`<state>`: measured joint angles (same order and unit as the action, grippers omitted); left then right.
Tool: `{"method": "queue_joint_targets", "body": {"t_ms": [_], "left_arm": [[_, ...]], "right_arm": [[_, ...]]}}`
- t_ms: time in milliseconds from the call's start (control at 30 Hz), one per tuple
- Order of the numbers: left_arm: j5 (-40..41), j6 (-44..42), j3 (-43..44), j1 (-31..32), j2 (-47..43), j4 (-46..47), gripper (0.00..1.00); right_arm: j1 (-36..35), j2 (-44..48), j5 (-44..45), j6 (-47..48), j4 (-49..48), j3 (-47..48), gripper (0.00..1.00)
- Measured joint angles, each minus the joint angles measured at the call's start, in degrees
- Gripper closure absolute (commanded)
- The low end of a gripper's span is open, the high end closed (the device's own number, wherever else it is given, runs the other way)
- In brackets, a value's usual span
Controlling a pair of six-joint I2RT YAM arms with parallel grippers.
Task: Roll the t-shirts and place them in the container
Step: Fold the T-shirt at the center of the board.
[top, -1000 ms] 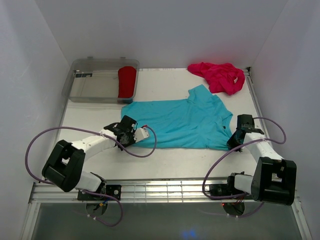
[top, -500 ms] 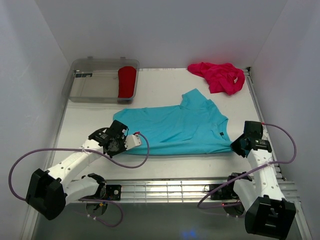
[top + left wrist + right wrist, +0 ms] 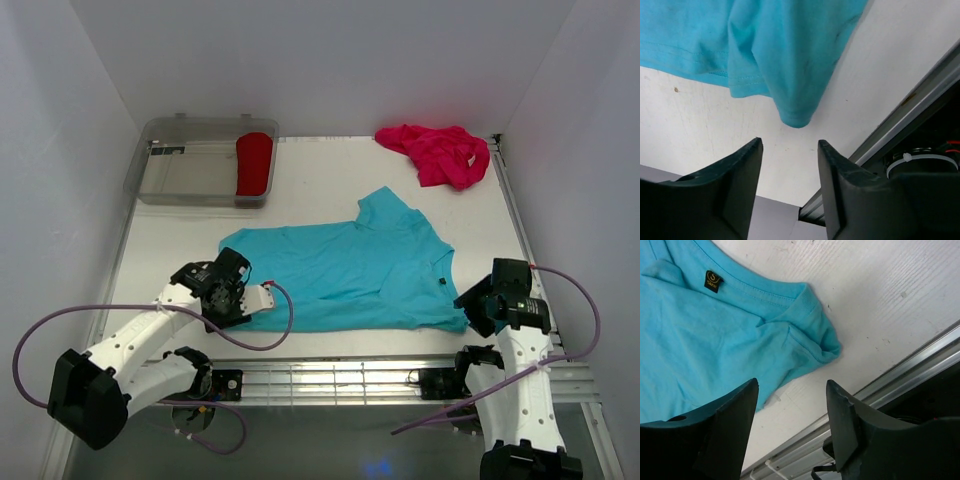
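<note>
The turquoise t-shirt [image 3: 345,272] lies spread flat across the near half of the table, collar to the right. My left gripper [image 3: 266,300] is open just off the shirt's near-left corner [image 3: 792,117], which lies on the table a little beyond the fingertips. My left gripper [image 3: 789,146] holds nothing. My right gripper [image 3: 468,303] is open at the near-right shoulder. In the right wrist view the turquoise t-shirt [image 3: 715,330], with its black collar tag [image 3: 713,281], lies free ahead of my right gripper [image 3: 792,384]. The magenta t-shirt [image 3: 440,152] is crumpled at the far right. The red t-shirt [image 3: 254,163] lies rolled in the bin.
A clear plastic bin [image 3: 185,175] stands at the far left corner. A metal rail [image 3: 340,372] runs along the near table edge, close below both grippers. White walls close in on the left, right and back.
Both grippers dragged the turquoise shirt toward the near edge while shut on it, then opened and let it go. The shirt now lies flatter and closer to the rail.
</note>
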<state>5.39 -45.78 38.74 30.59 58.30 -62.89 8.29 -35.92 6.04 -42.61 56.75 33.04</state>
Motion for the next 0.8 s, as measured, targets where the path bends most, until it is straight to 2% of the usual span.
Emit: {"method": "queue_joint_targets", "body": {"t_ms": [67,133,300,333,367,433,500,600,700,800], "left_arm": [[0.02,-0.39,0.00,0.00,0.96,-0.83,0.38],[0.17,-0.76,0.00,0.00,2.12,-1.86,0.37],[3.15,-1.31,0.72,-0.79,3.78,-3.06,0.33],[3.56,-1.25,1.84,-2.03,4.48,-2.84,0.37],[3.74,-1.05,3.80,-3.91,5.55,-2.64,0.50],[2.49,-0.07,10.97,-9.92,9.88,-2.01,0.60],[-0.87,1.11,19.39,-16.52,15.28,0.22,0.62],[-8.83,1.44,26.67,-22.43,20.96,2.27,0.51],[-16.39,1.14,24.46,-22.95,21.66,1.75,0.50],[-19.67,2.19,20.28,-22.58,22.38,1.31,0.55]], "right_arm": [[0.00,-0.44,0.17,-0.31,0.74,0.02,0.30],[0.00,-0.98,0.35,-0.50,1.20,0.17,0.30],[0.00,-3.63,0.52,2.29,0.35,3.32,0.39],[0.00,-4.76,0.02,3.61,-0.90,4.57,0.42],[0.00,-6.10,-0.33,4.66,-1.84,5.77,0.44],[-0.02,-10.16,-1.70,7.72,-4.59,9.11,0.46],[-0.20,-15.39,-2.97,10.91,-7.39,12.66,0.47],[-1.62,-23.15,-4.61,14.88,-11.76,16.48,0.48],[-4.55,-28.04,-6.12,17.66,-15.58,17.00,0.48],[-7.85,-29.88,-7.30,19.26,-19.02,15.91,0.48]]}}
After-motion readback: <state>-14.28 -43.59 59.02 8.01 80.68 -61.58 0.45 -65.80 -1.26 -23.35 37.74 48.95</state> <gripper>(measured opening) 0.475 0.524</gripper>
